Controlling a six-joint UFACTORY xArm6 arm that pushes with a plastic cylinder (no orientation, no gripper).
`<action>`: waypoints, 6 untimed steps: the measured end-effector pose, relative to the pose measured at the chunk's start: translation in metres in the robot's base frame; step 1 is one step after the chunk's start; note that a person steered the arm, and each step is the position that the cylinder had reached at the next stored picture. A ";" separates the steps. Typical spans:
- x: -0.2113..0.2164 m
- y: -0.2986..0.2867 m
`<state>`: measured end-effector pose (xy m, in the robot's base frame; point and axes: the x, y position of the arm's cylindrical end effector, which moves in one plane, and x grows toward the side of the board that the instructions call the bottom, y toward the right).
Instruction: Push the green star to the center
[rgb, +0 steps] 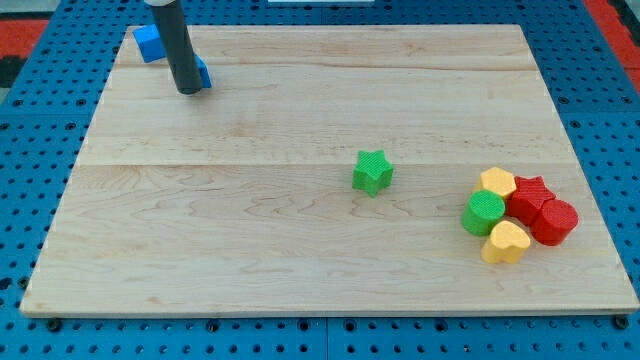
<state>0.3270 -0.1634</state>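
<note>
The green star (372, 171) lies on the wooden board (250, 220), a little right of the board's middle. My tip (187, 91) is at the view's upper left, far from the star, touching or just in front of a blue block (202, 74). Another blue block (150, 43) sits by the board's top left corner, partly behind the rod.
A tight cluster sits at the view's lower right: a yellow hexagon-like block (497, 182), a red star (530, 192), a red round block (555, 222), a green cylinder (483, 213) and a yellow heart (506, 242). Blue pegboard surrounds the board.
</note>
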 end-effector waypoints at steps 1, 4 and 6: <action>0.020 0.114; 0.167 0.274; 0.075 0.176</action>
